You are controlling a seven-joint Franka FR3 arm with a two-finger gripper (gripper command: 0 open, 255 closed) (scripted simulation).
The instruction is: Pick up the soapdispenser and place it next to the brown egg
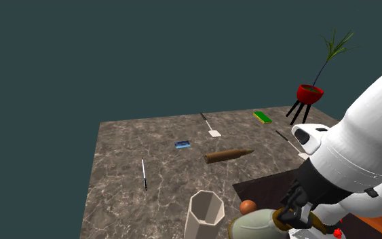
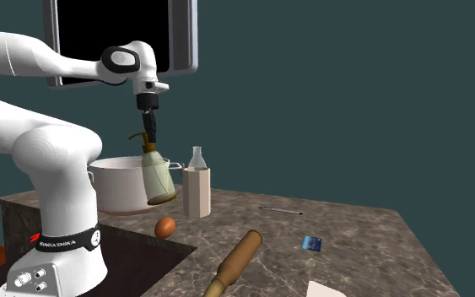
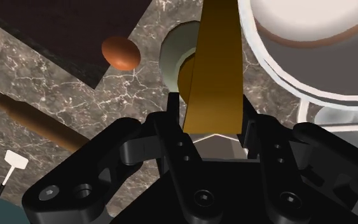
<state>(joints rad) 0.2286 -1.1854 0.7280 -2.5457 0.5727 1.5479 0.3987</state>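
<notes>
We see the gripper [image 2: 151,133] pinching the dispenser [image 2: 158,179] by its pump, hanging tilted above the counter [image 2: 362,232] between pot [image 2: 113,190] and cup [image 2: 197,194]. Below, the egg [image 2: 165,227] lies just beside the mat [image 2: 134,253]. A rolling pin [image 2: 237,257] lies past it, with open marble beyond.

Setting: domestic kitchen. Indicators: a dark marbled stone countertop [image 1: 128,197] carries a white cooking pot [image 2: 117,181], a wooden rolling pin [image 2: 235,261] mid-surface, a brown egg [image 2: 165,227], and a white-bladed spatula [image 1: 209,125] near the far edge. A potted plant [image 1: 311,93] stands beyond the far corner, against a plain teal wall [image 2: 353,84].
</notes>
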